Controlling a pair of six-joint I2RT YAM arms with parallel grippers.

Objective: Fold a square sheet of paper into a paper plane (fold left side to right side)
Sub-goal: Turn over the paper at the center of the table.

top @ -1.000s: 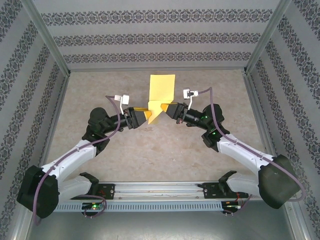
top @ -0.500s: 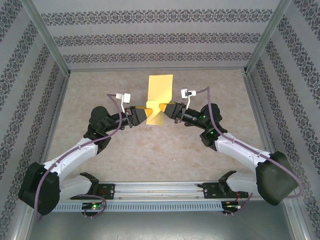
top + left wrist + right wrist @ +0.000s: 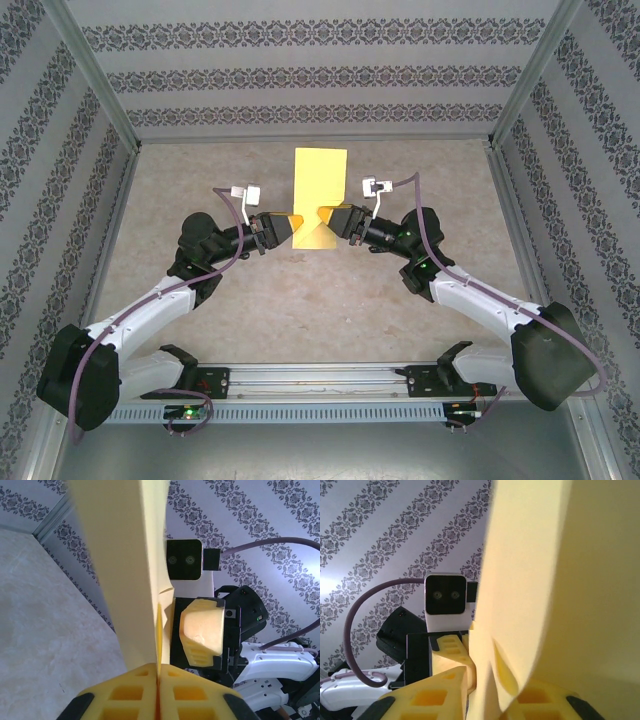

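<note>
Slippage threatens: the left gripper (image 3: 289,228) is clenched on the square sheet of paper (image 3: 320,180), raised over the middle of the surface (image 3: 330,310); whether the right gripper (image 3: 336,221) grasps it I cannot tell, so one-sided pull may skew the crease.

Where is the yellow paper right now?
In the top view the yellow sheet of paper is held up over the middle of the table, between the left gripper, shut on it, and the right gripper.

left end effector (image 3: 291,231) clamped | right end effector (image 3: 334,221) slightly parted
</note>
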